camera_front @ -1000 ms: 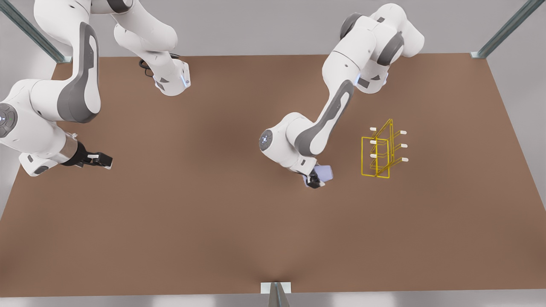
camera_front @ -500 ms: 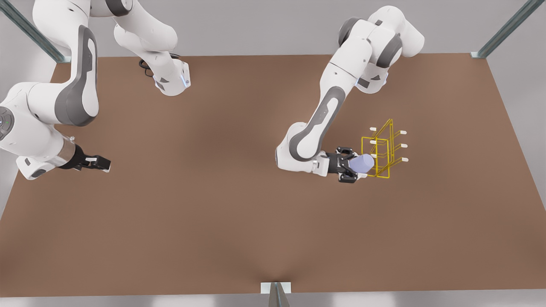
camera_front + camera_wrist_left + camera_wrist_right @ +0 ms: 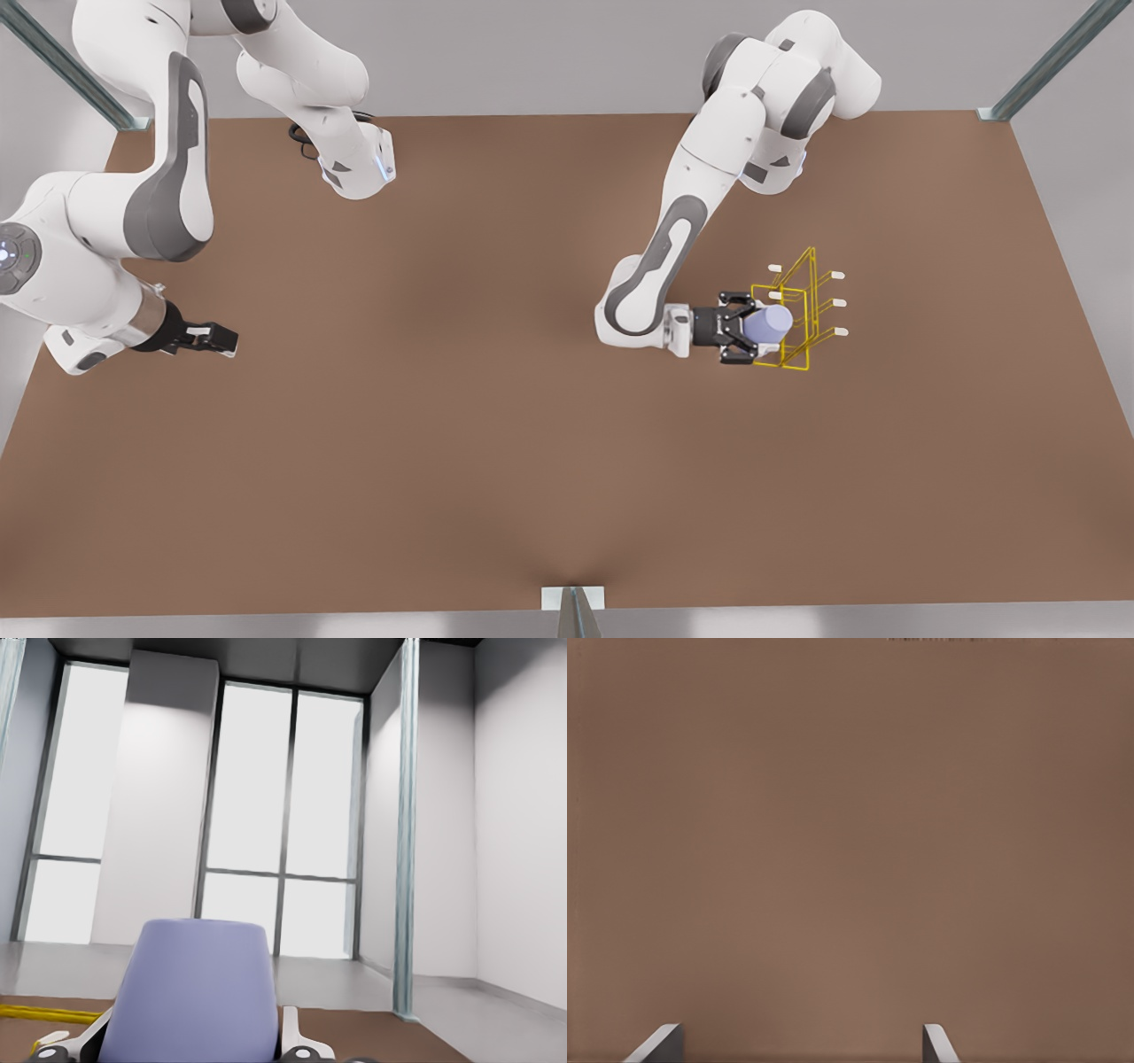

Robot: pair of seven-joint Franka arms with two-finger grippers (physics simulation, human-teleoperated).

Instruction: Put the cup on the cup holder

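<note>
The pale lavender cup (image 3: 769, 323) is held upside down above the table, with my left gripper (image 3: 751, 330) shut on it. It overlaps the near side of the yellow wire cup holder (image 3: 807, 346), level with the lower white-capped prongs (image 3: 775, 295). Whether a prong is inside the cup cannot be told. In the left wrist view the cup (image 3: 195, 992) stands between the fingers (image 3: 297, 1041), and a yellow wire (image 3: 44, 1013) runs beside it. My right gripper (image 3: 217, 337) waits open over the table at the front view's left, its fingertips (image 3: 935, 1043) apart above bare brown surface.
The brown table (image 3: 443, 425) is ringed by metal posts at its corners (image 3: 1045, 66) and a bracket at the near edge (image 3: 573, 598). The holder's far prongs (image 3: 838, 304) point toward the front view's right.
My left gripper swung the cup from low over the table to the holder, turning it upside down, then pushed it a little further in. The right arm barely shifted.
</note>
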